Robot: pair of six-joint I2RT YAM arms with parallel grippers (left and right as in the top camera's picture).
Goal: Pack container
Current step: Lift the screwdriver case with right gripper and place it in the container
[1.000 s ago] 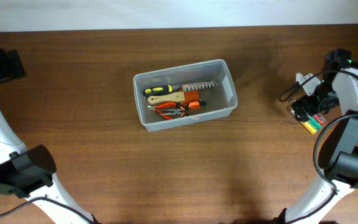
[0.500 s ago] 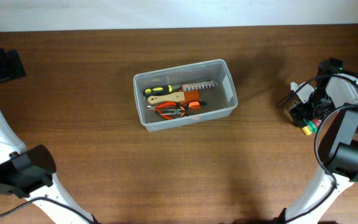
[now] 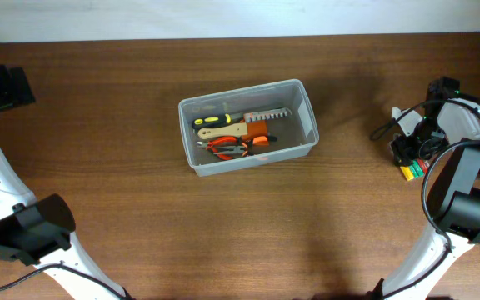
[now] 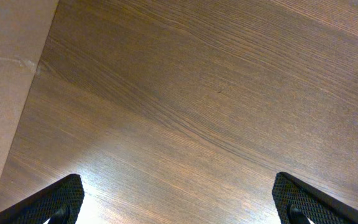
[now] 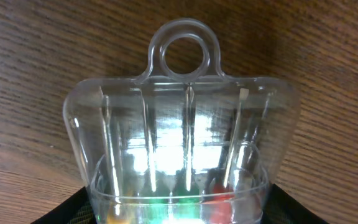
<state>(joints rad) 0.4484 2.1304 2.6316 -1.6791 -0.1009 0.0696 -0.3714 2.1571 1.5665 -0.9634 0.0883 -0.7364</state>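
The container (image 3: pixel 187 136), a grey plastic tub, stands mid-table and holds a small saw (image 3: pixel 244 121), a yellow-handled screwdriver (image 3: pixel 209 122) and orange pliers (image 3: pixel 232 147). My right gripper (image 3: pixel 412 155) is at the far right of the table, shut on a small clear case of coloured bits (image 3: pixel 412 170). In the right wrist view the case (image 5: pixel 182 124), with its hanging loop pointing away, fills the gap between my fingers (image 5: pixel 179 214). My left gripper (image 3: pixel 2 87) is open and empty at the far left. Its wrist view shows its wide-apart fingers (image 4: pixel 179 205) over bare wood.
A brown wooden table (image 3: pixel 140 225) carries everything. Its pale far edge (image 3: pixel 223 21) runs along the top. A black cable (image 3: pixel 383 127) loops by the right gripper. Both arm bases stand at the near corners.
The right gripper has shifted slightly left and toward the near side, over the bit case, and now covers most of it. The left arm and the container have not moved.
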